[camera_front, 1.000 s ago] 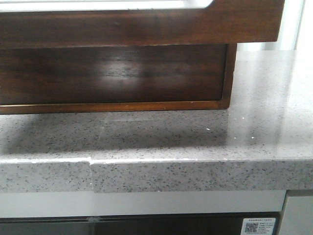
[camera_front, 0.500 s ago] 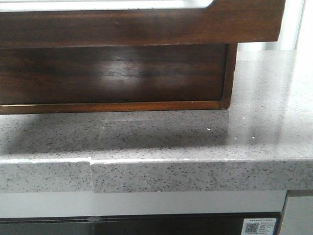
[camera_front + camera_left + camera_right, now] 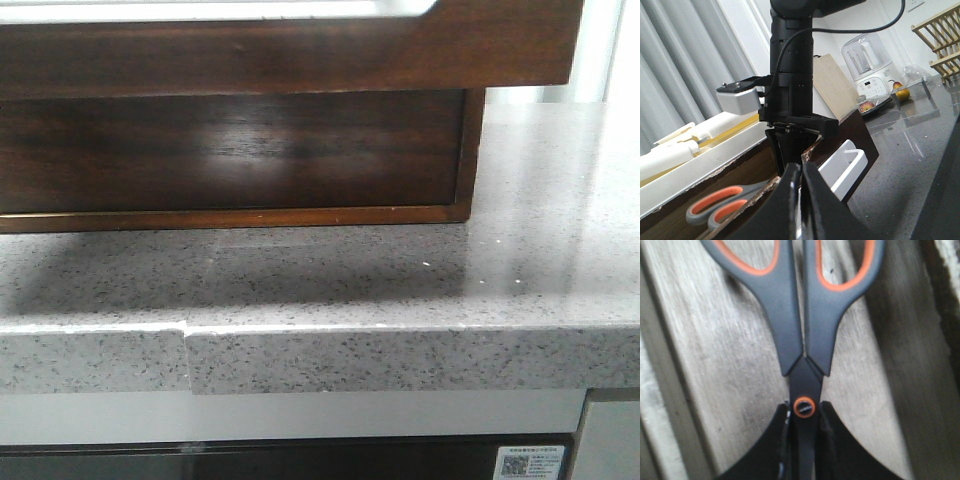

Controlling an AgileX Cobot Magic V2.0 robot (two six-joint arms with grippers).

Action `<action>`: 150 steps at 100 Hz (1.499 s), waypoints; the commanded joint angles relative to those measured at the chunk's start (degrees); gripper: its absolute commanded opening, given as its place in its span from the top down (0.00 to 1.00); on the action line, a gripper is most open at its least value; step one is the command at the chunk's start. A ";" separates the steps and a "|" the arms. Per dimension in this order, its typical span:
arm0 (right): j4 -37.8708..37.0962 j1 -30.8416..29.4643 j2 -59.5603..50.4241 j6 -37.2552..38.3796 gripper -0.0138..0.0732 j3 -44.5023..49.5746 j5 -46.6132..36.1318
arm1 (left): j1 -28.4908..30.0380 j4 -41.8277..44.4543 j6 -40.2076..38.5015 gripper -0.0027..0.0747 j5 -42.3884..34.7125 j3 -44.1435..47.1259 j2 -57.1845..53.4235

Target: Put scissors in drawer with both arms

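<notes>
While gripped by the right gripper (image 3: 804,440), scissors (image 3: 802,315) hang.

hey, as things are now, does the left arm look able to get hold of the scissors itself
Probably not right away. The right gripper is shut on the scissors just below the pivot, holding them over the drawer. The handles are in plain view of the left gripper, but its fingers are shut.

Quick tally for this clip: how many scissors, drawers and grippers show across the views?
scissors: 1
drawer: 1
grippers: 2 (left gripper, right gripper)
Total: 4
</notes>
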 commanded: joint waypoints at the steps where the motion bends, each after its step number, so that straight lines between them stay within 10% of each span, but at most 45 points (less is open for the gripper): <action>1: -1.76 0.13 -1.70 -0.44 0.87 -1.64 -1.80 | -0.42 -2.65 -0.70 0.99 -1.28 -1.62 0.48; 29: -2.01 0.13 -0.39 -0.44 0.51 -1.64 -1.66 | -0.42 -2.65 -0.70 0.99 -1.28 -1.62 0.48; 47: -2.10 0.13 -0.84 -0.08 0.54 -1.64 -1.66 | -0.42 -2.65 -0.70 0.99 -1.28 -1.62 0.48; 66: -2.10 0.13 -3.84 1.79 0.92 -3.82 -1.25 | -0.42 -2.65 -0.70 0.99 -1.28 -1.62 0.48; 116: -1.65 0.13 -25.49 13.91 0.91 -6.64 -7.45 | -0.42 -2.54 -0.70 0.99 -2.20 -1.62 0.48; 150: -3.20 0.13 -47.44 16.44 0.91 11.44 -16.71 | -0.42 -2.54 -6.62 0.99 -3.06 -1.62 0.48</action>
